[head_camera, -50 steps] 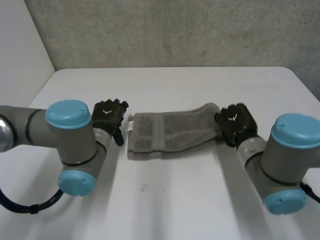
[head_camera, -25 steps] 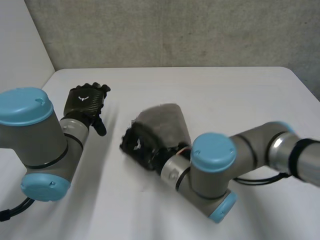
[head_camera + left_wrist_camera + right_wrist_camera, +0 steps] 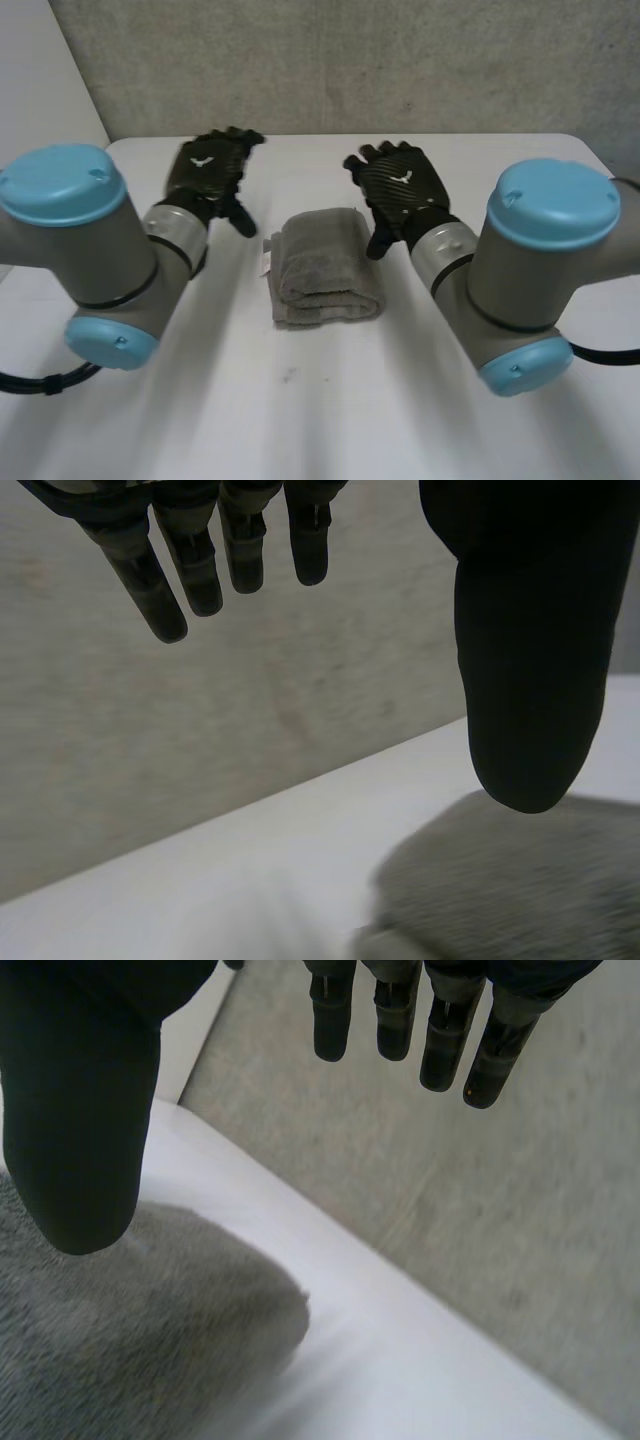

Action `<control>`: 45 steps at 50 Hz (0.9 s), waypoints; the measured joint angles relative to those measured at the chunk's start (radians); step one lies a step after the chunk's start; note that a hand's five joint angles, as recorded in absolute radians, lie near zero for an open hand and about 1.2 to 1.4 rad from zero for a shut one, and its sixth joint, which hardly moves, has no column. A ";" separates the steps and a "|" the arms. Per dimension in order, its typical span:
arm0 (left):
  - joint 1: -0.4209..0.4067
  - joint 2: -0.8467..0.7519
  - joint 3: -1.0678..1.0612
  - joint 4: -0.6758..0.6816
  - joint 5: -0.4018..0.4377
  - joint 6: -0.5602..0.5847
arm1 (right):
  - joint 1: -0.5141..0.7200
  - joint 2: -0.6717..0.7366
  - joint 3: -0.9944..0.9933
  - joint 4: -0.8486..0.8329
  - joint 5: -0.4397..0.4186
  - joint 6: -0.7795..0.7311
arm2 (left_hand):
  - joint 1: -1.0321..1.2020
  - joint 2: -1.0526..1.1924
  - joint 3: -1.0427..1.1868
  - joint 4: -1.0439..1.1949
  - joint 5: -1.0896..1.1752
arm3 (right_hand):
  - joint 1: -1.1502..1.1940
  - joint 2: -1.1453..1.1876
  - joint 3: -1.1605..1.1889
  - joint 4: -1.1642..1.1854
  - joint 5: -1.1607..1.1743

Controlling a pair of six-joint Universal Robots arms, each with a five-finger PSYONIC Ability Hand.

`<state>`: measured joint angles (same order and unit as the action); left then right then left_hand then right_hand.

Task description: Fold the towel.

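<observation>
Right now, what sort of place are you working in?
Probably a robotics lab or test bench, not a home: a plain white table, a rough grey wall behind it, and one folded grey towel between the open left hand and right hand.

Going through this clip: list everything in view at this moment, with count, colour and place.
towel: one, grey, folded into a compact bundle, mid-table between the hands
table: one, white, under everything
wall: one, grey and speckled, behind the table
left hand: one, black, open, raised beside the towel
right hand: one, black, open, raised beside the towel's other side
left arm, right arm: grey with light-blue caps, flanking the towel
</observation>
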<state>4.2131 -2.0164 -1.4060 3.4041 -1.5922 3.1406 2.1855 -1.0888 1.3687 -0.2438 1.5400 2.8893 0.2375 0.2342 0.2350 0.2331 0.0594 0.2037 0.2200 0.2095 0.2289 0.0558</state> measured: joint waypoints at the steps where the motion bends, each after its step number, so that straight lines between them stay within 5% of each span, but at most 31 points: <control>1: -0.009 -0.012 0.010 -0.002 0.015 -0.018 | -0.014 0.005 -0.011 0.033 -0.002 0.037 | 0.000 0.001 0.001 0.002 0.001 | 0.000 0.000 0.000 0.000 0.000; 6: -0.055 -0.116 0.074 -0.024 0.074 -0.087 | -0.050 0.081 -0.078 0.139 -0.022 0.129 | 0.004 0.005 0.005 0.006 0.007 | 0.000 0.000 0.000 0.000 -0.003; 15: -0.065 -0.279 0.146 -0.142 0.061 -0.095 | -0.064 0.223 -0.156 0.180 -0.110 0.171 | 0.008 0.012 0.010 0.013 0.014 | 0.000 0.000 0.000 0.000 -0.003; 29: -0.041 -0.276 0.130 -0.209 0.007 -0.074 | -0.069 0.268 -0.213 0.207 -0.142 0.161 | 0.005 0.010 0.008 0.010 0.008 | 0.000 0.000 0.000 0.000 -0.008; 33: -0.038 -0.165 0.116 -0.219 0.002 -0.072 | -0.075 0.192 -0.202 0.207 -0.118 0.161 | 0.005 0.007 0.006 0.008 0.005 | 0.000 0.000 0.000 0.000 -0.008; 45: 0.036 0.217 0.105 -0.260 -0.003 -0.075 | -0.186 -0.161 -0.083 0.184 0.168 0.129 | -0.018 -0.016 -0.017 -0.016 -0.014 | 0.000 0.000 0.000 0.000 -0.008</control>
<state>4.2494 -1.7989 -1.3008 3.1445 -1.5955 3.0657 1.9996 -1.2494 1.2859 -0.0597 1.7075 3.0180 0.2191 0.2180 0.2180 0.2174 0.0451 0.2037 0.2200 0.2095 0.2289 0.0482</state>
